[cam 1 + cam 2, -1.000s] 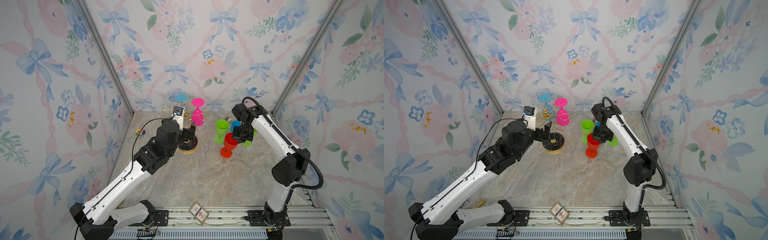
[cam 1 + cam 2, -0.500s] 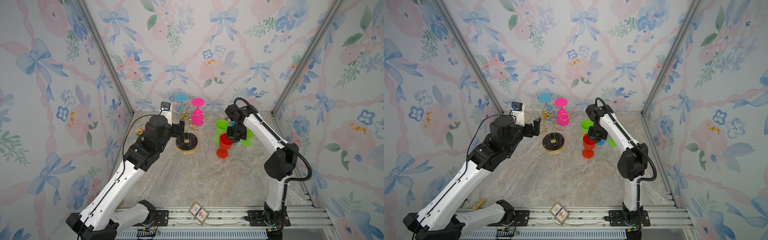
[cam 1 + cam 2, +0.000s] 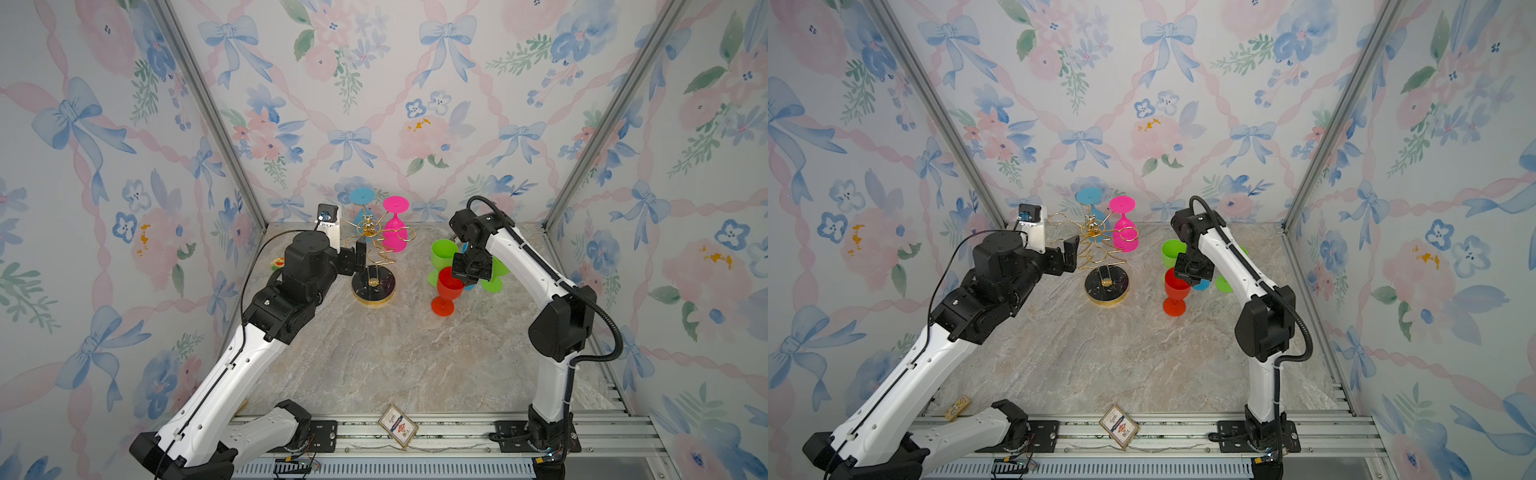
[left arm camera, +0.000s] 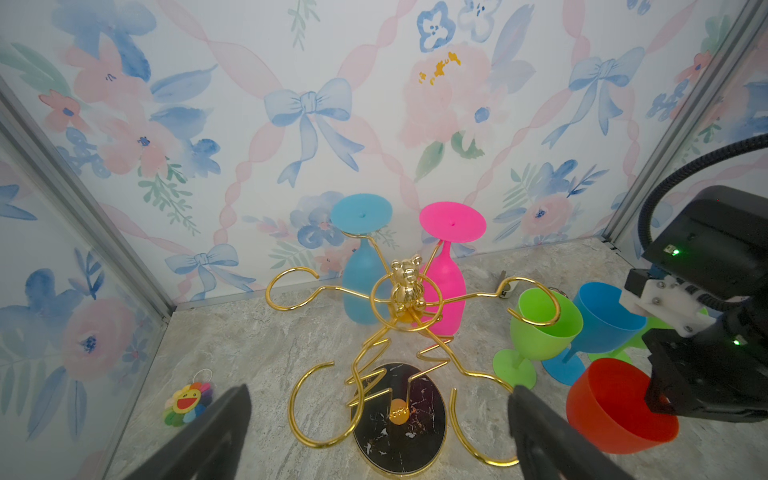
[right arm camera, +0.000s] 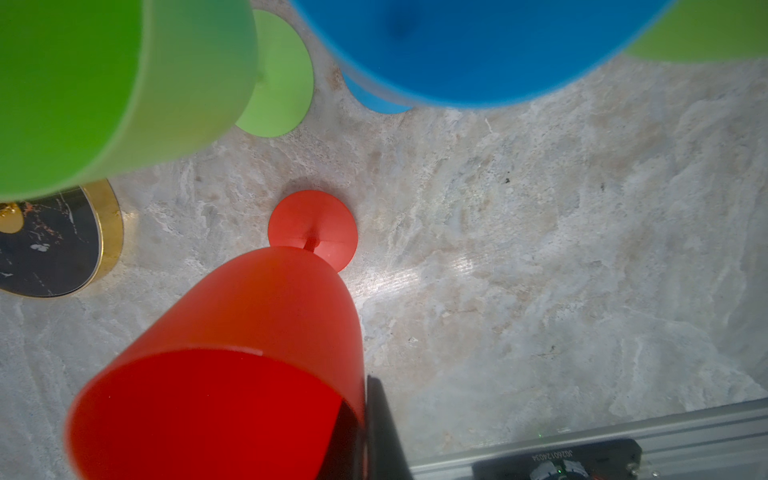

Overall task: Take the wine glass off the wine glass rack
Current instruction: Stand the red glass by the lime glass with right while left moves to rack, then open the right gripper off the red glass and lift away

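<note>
Red wine glass is clenched at rim by right end effector, foot seemingly on surface beside wine glass rack; to be released gently, withdrawn straight up. Left end effector: spread, empty.

The marbled beige tabletop carries the wine glass rack on its round black base, toward the back. Right of it stands a close cluster: a red glass, a green glass, a second green glass and a blue glass — each upright on its foot. A small smiling flower toy lies by the left wall.
</note>
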`<state>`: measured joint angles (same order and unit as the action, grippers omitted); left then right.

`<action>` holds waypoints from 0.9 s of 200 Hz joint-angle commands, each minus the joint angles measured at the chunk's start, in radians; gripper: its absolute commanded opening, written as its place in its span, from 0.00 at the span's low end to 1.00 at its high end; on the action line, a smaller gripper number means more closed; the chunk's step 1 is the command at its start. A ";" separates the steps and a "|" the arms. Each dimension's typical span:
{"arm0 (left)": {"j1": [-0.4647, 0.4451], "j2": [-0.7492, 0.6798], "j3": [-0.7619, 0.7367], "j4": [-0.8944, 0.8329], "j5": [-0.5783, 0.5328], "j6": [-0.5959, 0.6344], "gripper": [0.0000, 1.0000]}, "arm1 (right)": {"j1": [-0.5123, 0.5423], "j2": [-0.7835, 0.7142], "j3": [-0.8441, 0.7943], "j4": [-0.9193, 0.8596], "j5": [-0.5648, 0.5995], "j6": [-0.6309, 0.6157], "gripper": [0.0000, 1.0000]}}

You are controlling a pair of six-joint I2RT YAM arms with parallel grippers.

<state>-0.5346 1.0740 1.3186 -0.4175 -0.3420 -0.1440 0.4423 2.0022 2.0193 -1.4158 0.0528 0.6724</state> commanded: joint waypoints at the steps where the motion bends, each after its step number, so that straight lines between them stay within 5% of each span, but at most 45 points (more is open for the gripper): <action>1: 0.007 -0.010 0.000 -0.004 0.012 -0.017 0.98 | 0.012 0.020 -0.015 0.001 -0.008 -0.009 0.00; 96: 0.008 -0.004 -0.004 -0.002 0.024 -0.021 0.98 | 0.020 0.020 -0.035 0.012 -0.008 -0.018 0.06; 146: 0.008 0.002 -0.001 -0.001 0.035 -0.024 0.98 | 0.020 0.004 -0.038 0.020 -0.005 -0.017 0.30; 180: 0.008 0.001 0.002 -0.002 0.036 -0.023 0.98 | 0.019 -0.009 -0.033 0.020 -0.011 -0.025 0.31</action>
<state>-0.5339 1.0744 1.3182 -0.4175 -0.3157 -0.1528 0.4538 2.0071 1.9892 -1.3933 0.0490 0.6537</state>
